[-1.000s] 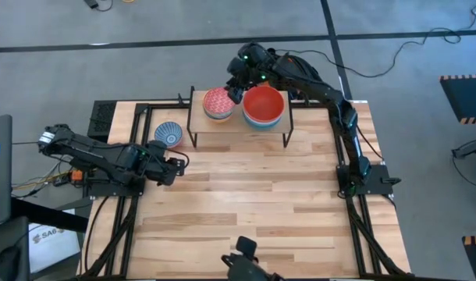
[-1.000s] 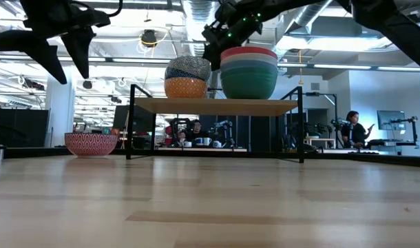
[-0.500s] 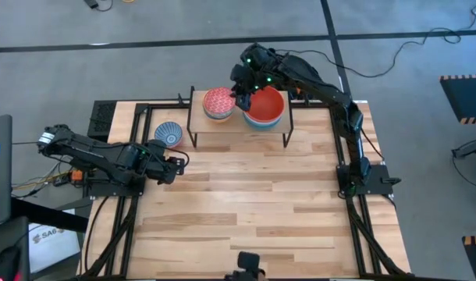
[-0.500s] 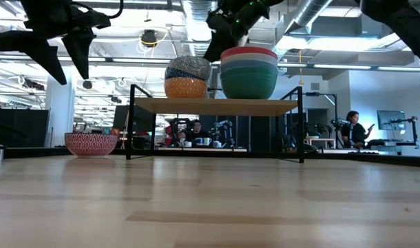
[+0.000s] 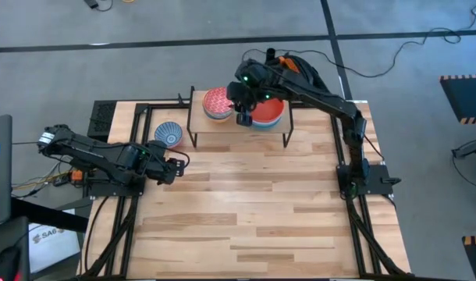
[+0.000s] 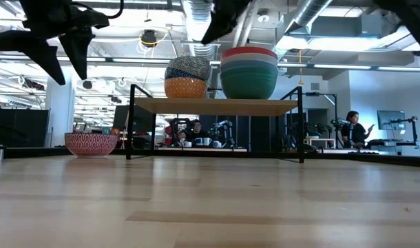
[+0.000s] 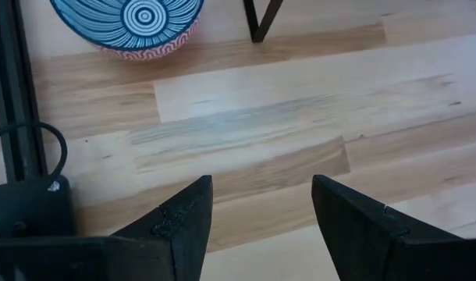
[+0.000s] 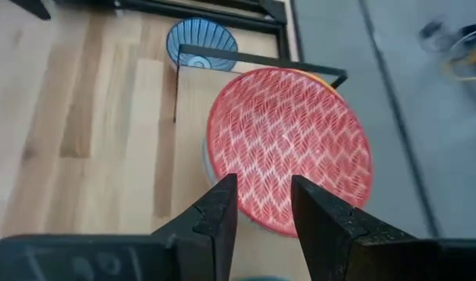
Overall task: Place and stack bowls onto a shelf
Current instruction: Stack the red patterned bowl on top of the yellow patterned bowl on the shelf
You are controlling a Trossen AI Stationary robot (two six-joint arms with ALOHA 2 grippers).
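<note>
The shelf [image 5: 222,133] [image 6: 217,105] stands at the table's far middle. On its right rests a stack of bowls [image 6: 248,74], red on top [image 5: 271,113]. On its left a red-patterned bowl [image 5: 216,101] [image 8: 289,148] sits in an orange one [image 6: 186,88]. A blue-striped bowl [image 5: 168,134] [image 7: 127,19] rests on the table left of the shelf. My right gripper [image 5: 243,119] [image 8: 260,204] hovers open over the shelf between the two stacks, holding nothing. My left gripper [image 5: 179,165] [image 7: 261,211] hangs open above the table near the blue-striped bowl.
Black frame rails [image 5: 136,117] run along the table's left and far sides. The shelf's thin black legs [image 6: 132,124] stand on the wood. Bare tabletop [image 5: 246,203] stretches from the shelf to the near edge. People sit in the room behind [image 6: 351,127].
My right gripper has come from the shelf's far edge over the shelf toward the table's near edge, rising and rolling about its own axis. The bowls and the shelf have stayed put.
</note>
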